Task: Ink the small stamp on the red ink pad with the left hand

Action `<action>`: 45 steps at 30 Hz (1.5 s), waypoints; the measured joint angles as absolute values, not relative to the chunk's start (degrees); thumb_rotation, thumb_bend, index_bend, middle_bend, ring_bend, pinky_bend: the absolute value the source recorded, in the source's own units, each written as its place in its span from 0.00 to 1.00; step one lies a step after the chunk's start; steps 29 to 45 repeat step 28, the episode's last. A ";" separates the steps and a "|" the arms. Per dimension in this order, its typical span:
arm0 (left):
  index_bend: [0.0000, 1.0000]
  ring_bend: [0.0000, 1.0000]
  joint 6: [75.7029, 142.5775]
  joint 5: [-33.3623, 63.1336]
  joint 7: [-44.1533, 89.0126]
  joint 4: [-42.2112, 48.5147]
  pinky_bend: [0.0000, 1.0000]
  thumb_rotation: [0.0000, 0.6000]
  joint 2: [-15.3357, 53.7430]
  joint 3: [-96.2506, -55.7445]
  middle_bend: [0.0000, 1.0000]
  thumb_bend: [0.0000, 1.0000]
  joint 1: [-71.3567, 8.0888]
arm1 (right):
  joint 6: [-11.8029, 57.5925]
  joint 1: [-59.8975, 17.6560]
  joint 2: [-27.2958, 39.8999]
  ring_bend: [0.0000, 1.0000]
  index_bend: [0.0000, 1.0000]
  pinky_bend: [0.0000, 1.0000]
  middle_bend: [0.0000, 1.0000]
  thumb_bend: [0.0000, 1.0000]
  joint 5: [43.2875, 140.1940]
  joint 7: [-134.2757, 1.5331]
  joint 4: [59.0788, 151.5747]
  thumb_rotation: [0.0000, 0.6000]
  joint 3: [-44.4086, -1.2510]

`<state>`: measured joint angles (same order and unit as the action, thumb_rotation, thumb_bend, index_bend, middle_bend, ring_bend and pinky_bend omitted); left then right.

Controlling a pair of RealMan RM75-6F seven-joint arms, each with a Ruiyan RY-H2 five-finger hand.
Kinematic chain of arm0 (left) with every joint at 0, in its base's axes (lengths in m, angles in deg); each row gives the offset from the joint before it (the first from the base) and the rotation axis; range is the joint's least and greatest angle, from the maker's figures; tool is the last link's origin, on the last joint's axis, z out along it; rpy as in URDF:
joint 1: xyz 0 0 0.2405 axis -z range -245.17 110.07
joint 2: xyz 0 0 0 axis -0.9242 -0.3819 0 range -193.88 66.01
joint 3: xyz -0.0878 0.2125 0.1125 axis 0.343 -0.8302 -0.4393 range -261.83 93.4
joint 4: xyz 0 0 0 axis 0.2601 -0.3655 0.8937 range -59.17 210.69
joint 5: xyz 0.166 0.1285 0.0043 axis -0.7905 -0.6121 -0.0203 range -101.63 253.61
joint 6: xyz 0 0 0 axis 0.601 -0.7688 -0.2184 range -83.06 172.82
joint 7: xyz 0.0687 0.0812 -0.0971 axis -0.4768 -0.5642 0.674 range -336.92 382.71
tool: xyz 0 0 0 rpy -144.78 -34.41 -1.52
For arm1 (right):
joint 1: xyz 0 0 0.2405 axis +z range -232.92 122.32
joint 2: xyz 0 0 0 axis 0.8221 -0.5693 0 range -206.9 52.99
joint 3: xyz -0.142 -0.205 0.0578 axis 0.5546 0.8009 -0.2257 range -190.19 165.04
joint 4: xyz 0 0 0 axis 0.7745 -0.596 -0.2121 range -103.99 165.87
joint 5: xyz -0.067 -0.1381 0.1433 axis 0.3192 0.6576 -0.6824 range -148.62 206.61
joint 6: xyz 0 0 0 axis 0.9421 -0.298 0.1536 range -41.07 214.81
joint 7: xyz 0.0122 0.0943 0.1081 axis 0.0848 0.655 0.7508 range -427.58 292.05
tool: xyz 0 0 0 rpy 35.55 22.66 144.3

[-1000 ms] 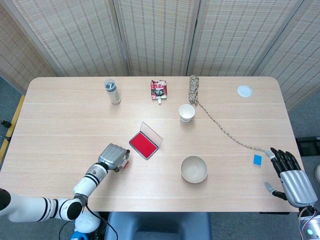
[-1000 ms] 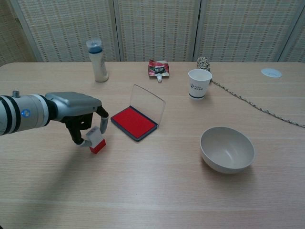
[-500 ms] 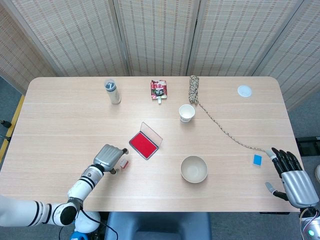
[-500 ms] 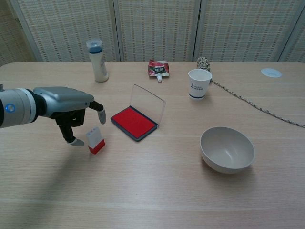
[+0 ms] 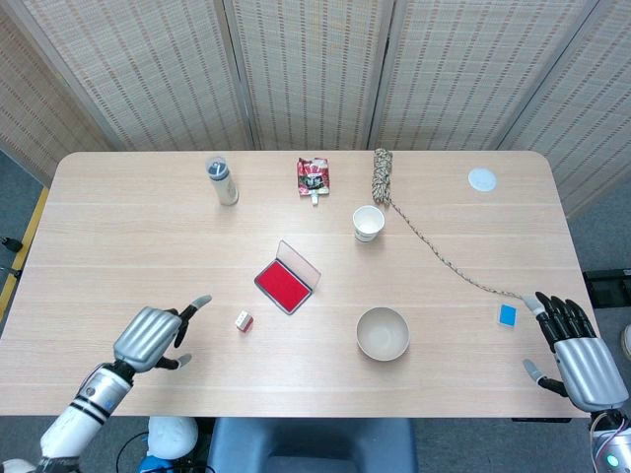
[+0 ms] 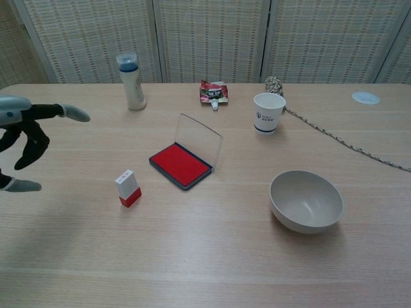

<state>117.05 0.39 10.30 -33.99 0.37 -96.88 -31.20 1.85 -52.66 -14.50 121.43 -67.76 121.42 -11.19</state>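
Observation:
The small stamp, white on top with a red base, stands upright on the table a little left of the red ink pad, whose clear lid stands open. My left hand hovers empty with its fingers spread, well to the left of the stamp and apart from it. Near the table's front right corner my right hand hovers with fingers apart and holds nothing; only the head view shows it.
A beige bowl sits right of the pad. Behind it are a paper cup, a rope, a snack packet, a white bottle and a white lid; a blue card lies to its right.
My left hand has let go of the stamp, opened its fingers and drawn back to the left and toward the front edge. The stamp stays standing beside the pad.

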 measured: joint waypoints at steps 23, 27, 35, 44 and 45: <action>0.00 0.00 139.84 -24.69 16.70 -9.85 0.16 1.00 7.34 -99.40 0.00 0.26 -55.46 | 3.99 -51.74 -11.83 0.00 0.00 0.00 0.00 0.29 123.73 -74.82 122.01 1.00 -9.63; 0.00 0.00 140.66 -25.70 16.90 -9.59 0.16 1.00 7.08 -98.85 0.00 0.26 -56.93 | 3.15 -51.86 -11.78 0.00 0.00 0.00 0.00 0.29 124.72 -75.21 122.41 1.00 -9.38; 0.00 0.00 140.79 -25.95 17.07 -9.49 0.16 1.00 7.02 -98.73 0.00 0.26 -57.14 | 2.99 -51.87 -11.71 0.00 0.00 0.00 0.00 0.29 124.87 -75.43 122.48 1.00 -9.41; 0.00 0.00 140.79 -25.95 17.07 -9.49 0.16 1.00 7.02 -98.73 0.00 0.26 -57.14 | 2.99 -51.87 -11.71 0.00 0.00 0.00 0.00 0.29 124.87 -75.43 122.48 1.00 -9.41; 0.00 0.00 140.79 -25.95 17.07 -9.49 0.16 1.00 7.02 -98.73 0.00 0.26 -57.14 | 2.99 -51.87 -11.71 0.00 0.00 0.00 0.00 0.29 124.87 -75.43 122.48 1.00 -9.41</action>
